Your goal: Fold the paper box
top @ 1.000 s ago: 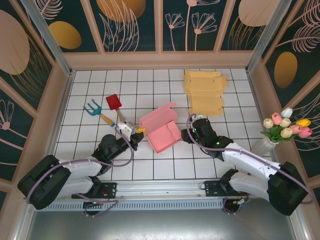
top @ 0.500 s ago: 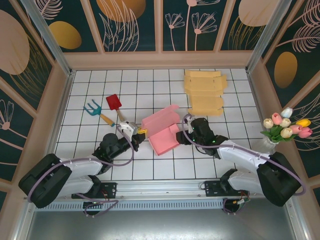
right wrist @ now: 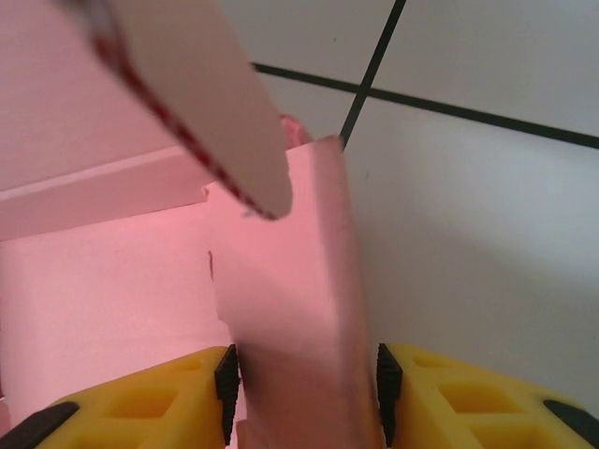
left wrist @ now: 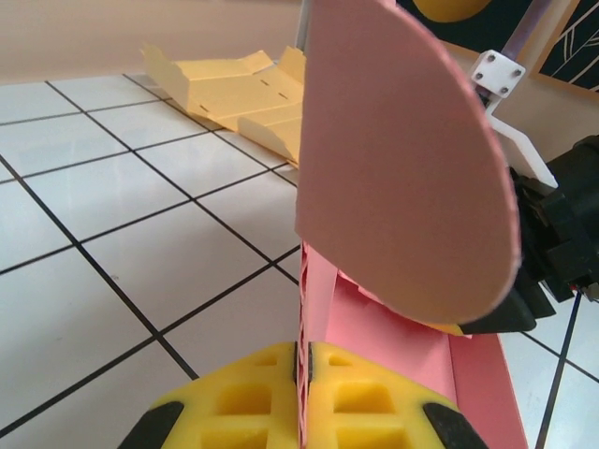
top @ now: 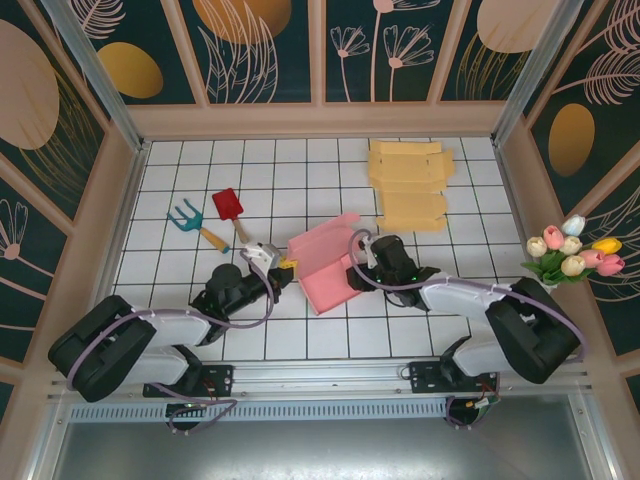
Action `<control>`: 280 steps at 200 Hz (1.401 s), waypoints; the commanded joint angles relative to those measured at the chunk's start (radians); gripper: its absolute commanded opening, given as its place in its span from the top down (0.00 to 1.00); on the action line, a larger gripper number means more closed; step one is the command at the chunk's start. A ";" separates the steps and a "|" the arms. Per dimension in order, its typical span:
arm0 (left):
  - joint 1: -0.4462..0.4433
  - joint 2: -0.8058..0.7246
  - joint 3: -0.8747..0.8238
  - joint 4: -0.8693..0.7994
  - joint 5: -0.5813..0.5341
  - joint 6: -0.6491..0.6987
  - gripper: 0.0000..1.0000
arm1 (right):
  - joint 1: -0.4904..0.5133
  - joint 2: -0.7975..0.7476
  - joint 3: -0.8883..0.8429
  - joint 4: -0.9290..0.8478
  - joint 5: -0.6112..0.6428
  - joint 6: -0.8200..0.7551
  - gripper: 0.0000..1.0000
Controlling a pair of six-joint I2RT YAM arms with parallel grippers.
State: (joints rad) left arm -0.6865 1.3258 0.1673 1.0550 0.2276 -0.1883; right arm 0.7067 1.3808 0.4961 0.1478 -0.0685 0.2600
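Observation:
The pink paper box (top: pixel 325 262) lies half folded in the middle of the tiled table, its rounded lid flap standing up. My left gripper (top: pixel 288 263) is at the box's left side. In the left wrist view the left gripper (left wrist: pixel 305 374) is shut on the thin edge of the pink wall, and the lid flap (left wrist: pixel 402 187) rises right in front. My right gripper (top: pixel 352 272) is at the box's right side. In the right wrist view the right gripper (right wrist: pixel 304 383) has a folded side flap (right wrist: pixel 290 281) between its pads, not yet gripped.
A stack of flat yellow box blanks (top: pixel 408 185) lies at the back right, and also shows in the left wrist view (left wrist: pixel 234 89). A red shovel (top: pixel 228 208) and a blue rake (top: pixel 190 222) lie left of the box. A vase of tulips (top: pixel 565 260) stands at the right wall.
My right gripper has moved left onto the box's right flap and its jaws have narrowed. The box has shifted slightly and its lid flap stands more upright. The left gripper stayed shut.

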 commanded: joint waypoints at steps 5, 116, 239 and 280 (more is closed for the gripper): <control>-0.001 0.037 0.031 0.076 0.000 -0.026 0.95 | 0.041 0.045 0.042 0.016 0.087 -0.015 0.57; -0.002 0.070 0.070 0.020 -0.243 -0.069 0.94 | 0.139 0.207 0.181 -0.188 0.530 0.057 0.73; -0.002 0.007 0.063 -0.021 -0.084 -0.024 0.92 | 0.212 0.243 0.230 -0.107 0.421 0.052 0.60; -0.002 0.032 0.054 -0.015 -0.027 0.008 0.91 | 0.195 0.196 0.255 -0.153 0.372 0.071 0.56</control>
State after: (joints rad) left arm -0.6846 1.3464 0.2283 0.9859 0.1192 -0.2035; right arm 0.9077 1.6283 0.7303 -0.0097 0.3962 0.3241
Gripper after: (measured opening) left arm 0.095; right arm 0.436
